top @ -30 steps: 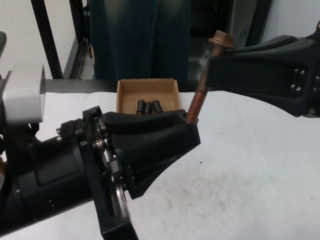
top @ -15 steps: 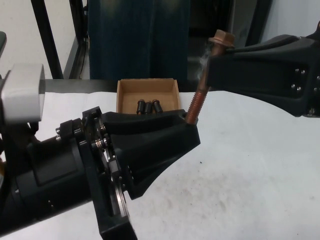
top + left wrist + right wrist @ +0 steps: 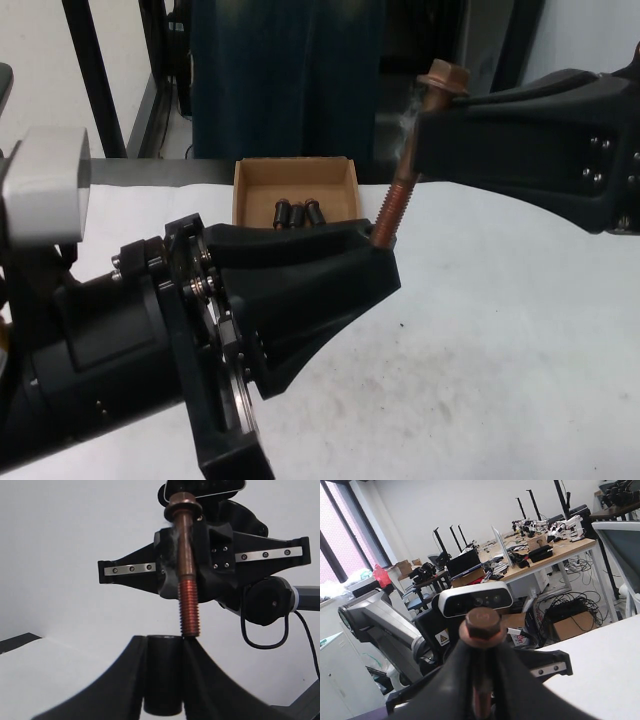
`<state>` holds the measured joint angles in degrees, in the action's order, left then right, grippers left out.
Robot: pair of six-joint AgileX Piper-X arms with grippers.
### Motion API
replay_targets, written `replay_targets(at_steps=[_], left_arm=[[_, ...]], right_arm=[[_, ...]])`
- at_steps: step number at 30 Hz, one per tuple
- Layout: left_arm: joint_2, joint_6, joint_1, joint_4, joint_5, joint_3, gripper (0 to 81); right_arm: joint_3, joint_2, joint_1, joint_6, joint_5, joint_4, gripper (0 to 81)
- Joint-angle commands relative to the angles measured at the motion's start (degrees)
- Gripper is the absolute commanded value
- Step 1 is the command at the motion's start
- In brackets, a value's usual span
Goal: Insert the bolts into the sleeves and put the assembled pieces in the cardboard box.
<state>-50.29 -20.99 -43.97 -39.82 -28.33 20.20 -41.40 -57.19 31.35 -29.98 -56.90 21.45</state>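
My right gripper [image 3: 418,120] is shut on a copper bolt [image 3: 405,165], held upright above the bench with its hex head on top. In the left wrist view the bolt [image 3: 186,580] hangs with its threaded tip just above the mouth of a black sleeve [image 3: 163,672]. My left gripper [image 3: 163,655] is shut on that sleeve, which stands upright between the fingers. In the high view the bolt's tip meets the left gripper [image 3: 378,250]; the sleeve itself is hidden there. In the right wrist view the bolt head [image 3: 480,623] sits above the fingers [image 3: 455,667].
A cardboard box [image 3: 295,190] stands at the back of the white bench and holds three dark assembled pieces [image 3: 298,213]. The left arm's body [image 3: 150,350] fills the near left. Open white bench [image 3: 480,340] lies to the right and front.
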Motion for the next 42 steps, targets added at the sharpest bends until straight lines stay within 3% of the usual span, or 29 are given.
replay_targets(at_steps=[1, 17, 42], left_arm=[[0.8, 0.5, 0.0, -2.4, -1.8, 1.0, 0.9], [0.8, 1.9, 0.0, 1.5, -2.7, 1.0, 0.9], [0.8, 0.4, 0.0, -4.1, -2.8, 1.0, 0.9]], right_arm=[[-0.3, -0.1, -0.1, 0.2, 0.0, 0.3, 0.0], [-0.3, -0.1, -1.1, 0.4, 0.5, 0.3, 0.0], [0.2, -0.1, -1.1, 0.4, 0.0, -0.5, 0.0]])
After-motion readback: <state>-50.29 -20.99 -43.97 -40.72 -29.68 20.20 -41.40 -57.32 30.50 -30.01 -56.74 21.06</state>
